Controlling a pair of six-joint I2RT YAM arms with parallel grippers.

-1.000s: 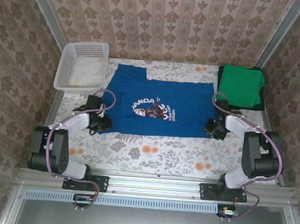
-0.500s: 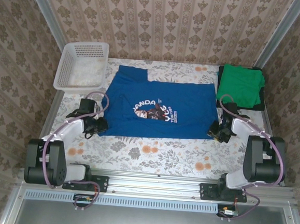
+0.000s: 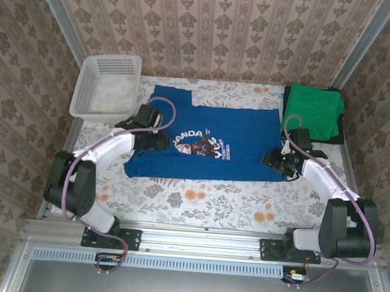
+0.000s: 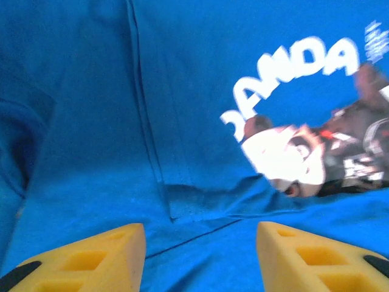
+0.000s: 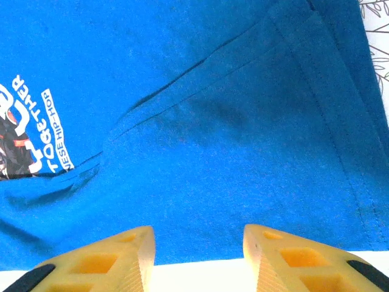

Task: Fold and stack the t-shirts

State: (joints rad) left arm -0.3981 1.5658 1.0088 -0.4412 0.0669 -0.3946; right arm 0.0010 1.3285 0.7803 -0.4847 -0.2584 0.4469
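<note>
Left gripper [image 4: 200,246], jaws apart, hovers over blue t-shirt [image 4: 182,91] lettered "ANDA".

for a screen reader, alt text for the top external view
A blue t-shirt lies spread on a floral table, left gripper over its left side, right gripper at its right edge. Folded green t-shirt back right, white basket back left.

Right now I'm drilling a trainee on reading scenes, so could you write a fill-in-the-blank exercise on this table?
The spread-out t-shirt mid-table is coloured ____.
The green t-shirt lies folded at the far ____ corner.
The basket stands at the far ____ corner.
The left gripper and right gripper are both ____, holding nothing.
Missing words: blue; right; left; open.
</note>
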